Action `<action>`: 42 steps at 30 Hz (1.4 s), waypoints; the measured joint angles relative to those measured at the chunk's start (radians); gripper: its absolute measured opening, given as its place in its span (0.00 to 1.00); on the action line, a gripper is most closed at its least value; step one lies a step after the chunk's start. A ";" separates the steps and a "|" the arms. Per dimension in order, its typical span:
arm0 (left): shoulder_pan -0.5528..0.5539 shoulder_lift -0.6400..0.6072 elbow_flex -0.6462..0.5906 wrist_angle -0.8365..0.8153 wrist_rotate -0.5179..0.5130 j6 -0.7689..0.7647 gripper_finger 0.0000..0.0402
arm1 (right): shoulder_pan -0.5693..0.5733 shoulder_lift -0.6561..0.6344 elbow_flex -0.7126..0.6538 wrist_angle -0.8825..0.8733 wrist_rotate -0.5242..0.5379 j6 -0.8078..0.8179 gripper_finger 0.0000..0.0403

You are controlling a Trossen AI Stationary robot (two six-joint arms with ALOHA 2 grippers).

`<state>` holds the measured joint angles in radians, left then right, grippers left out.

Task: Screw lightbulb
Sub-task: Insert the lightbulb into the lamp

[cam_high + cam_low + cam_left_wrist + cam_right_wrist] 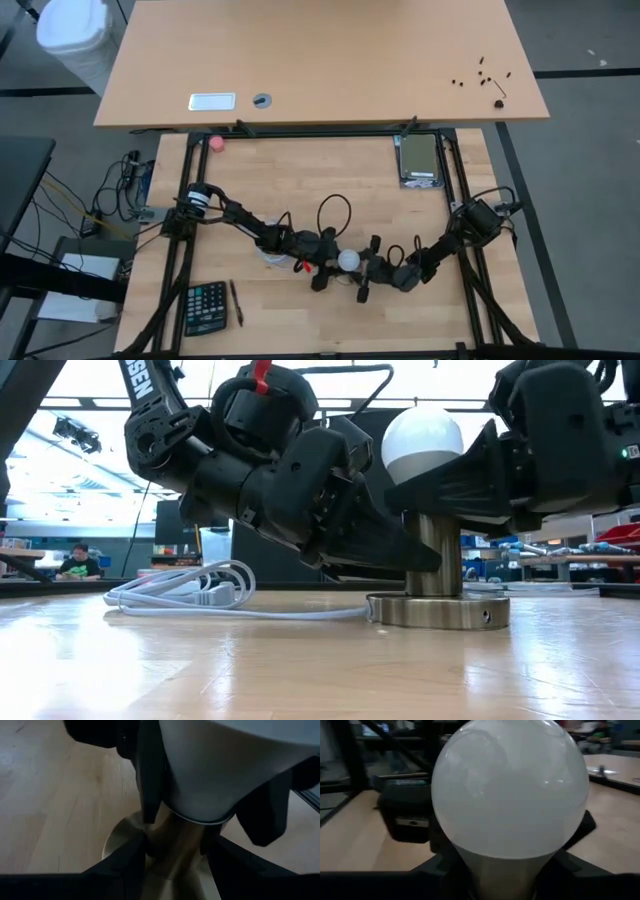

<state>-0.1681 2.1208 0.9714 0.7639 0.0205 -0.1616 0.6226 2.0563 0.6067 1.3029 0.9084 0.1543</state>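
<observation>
The lightbulb point(423, 440) sits upright on a brass stem and round base point(438, 610), pinched by the right gripper point(455, 475). The left gripper point(385, 550) clamps the stem just below. White cord point(180, 597) lies behind it; calculator point(206, 307) and pen point(237, 302) well off, bare wood between.

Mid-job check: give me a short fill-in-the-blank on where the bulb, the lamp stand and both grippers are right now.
1. The lightbulb sits on top of a metal post that rises from a round ____ base.
2. The left gripper has its fingers on either side of the ____, below the bulb.
3. The right gripper is at the lightbulb's ____ part.
4. A white ____ lies on the table beside the base.

Missing words: metal; post; lower; cord
</observation>
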 joint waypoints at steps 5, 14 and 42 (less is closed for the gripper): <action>-0.005 0.000 0.000 -0.001 -0.031 -0.004 0.49 | 0.007 0.000 0.057 -0.125 0.099 0.087 0.45; -0.010 0.000 0.000 0.001 -0.056 -0.001 0.49 | 0.027 0.005 0.182 -0.363 0.276 0.167 0.45; -0.006 0.003 0.003 0.004 -0.026 0.031 0.49 | 0.018 -0.239 -0.136 -0.224 -0.124 0.043 0.89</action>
<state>-0.1738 2.1235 0.9745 0.7681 -0.0055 -0.1301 0.6402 1.8171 0.4703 1.0786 0.7844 0.1969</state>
